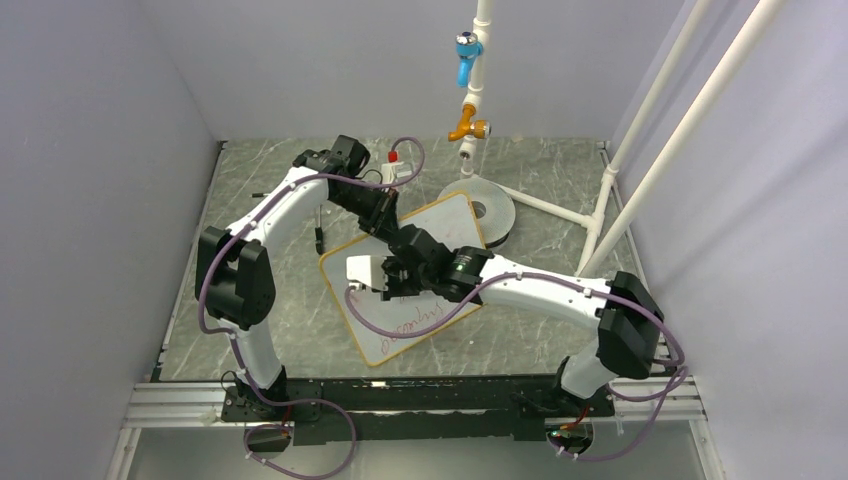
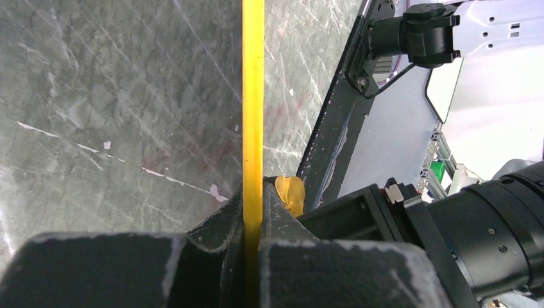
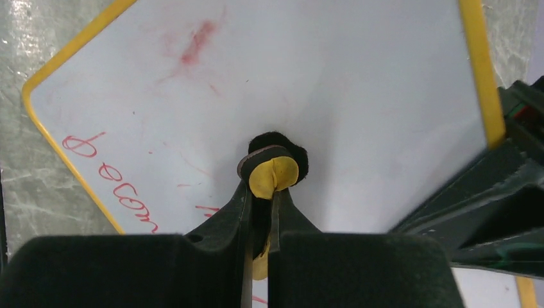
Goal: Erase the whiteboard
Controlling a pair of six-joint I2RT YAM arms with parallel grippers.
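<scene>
The whiteboard, white with a thin yellow-orange frame, is held up at a slant over the marble table. Red handwriting runs along its near edge, and a faint red smudge shows further up. My left gripper is shut on the board's far-left frame, which appears edge-on as a yellow strip between its fingers. My right gripper is shut on a small black-and-yellow eraser pad. The pad presses on the white surface near the board's middle, to the right of the writing.
A round grey disc lies under the board's far corner. White pipes slant up at the right, and a pipe with blue and orange valves hangs at the back. A black pen lies left of the board. Grey walls close in both sides.
</scene>
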